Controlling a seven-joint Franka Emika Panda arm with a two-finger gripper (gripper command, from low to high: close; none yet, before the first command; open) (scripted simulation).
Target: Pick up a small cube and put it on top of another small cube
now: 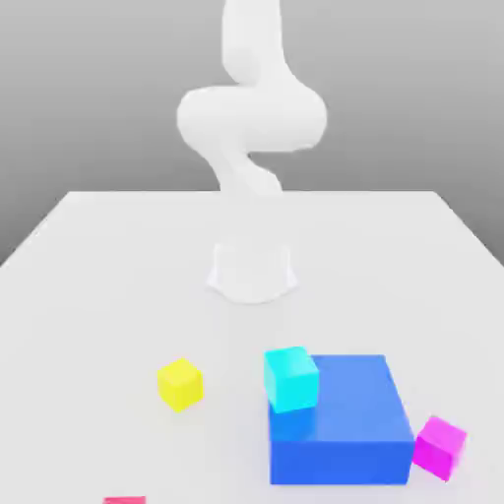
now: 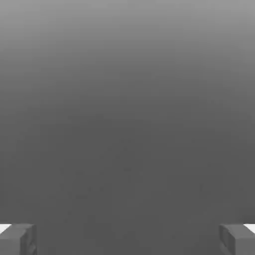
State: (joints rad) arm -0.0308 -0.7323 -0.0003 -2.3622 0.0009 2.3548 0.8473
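i look at the scene from far away, through two cameras. in the exterior view i see a smooth white robot arm (image 1: 252,118), and its base stands on a wide, pale, plain tabletop (image 1: 128,295). the small, plain, bright-yellow cube (image 1: 180,385) rests on this tabletop, in the exterior view's left half, and it is turned so that a corner points to the camera. nothing touches it.

to the exterior view's right of it there is a big, flat, blue block (image 1: 340,418) with a rectangular shape. a small cyan cube (image 1: 291,379) is at the far left corner of this block, as the exterior view shows it; i cannot tell if it sits fully on the top. a small magenta cube (image 1: 440,448) is just beside the block, on the exterior view's right, and it looks tilted. at the near edge of the exterior view, on the left, i notice a part of a flat-looking red thing (image 1: 125,500).

in the hand view, my end effector (image 2: 128,240) is open, its two grey fingers are wide apart, and it holds nothing between them.
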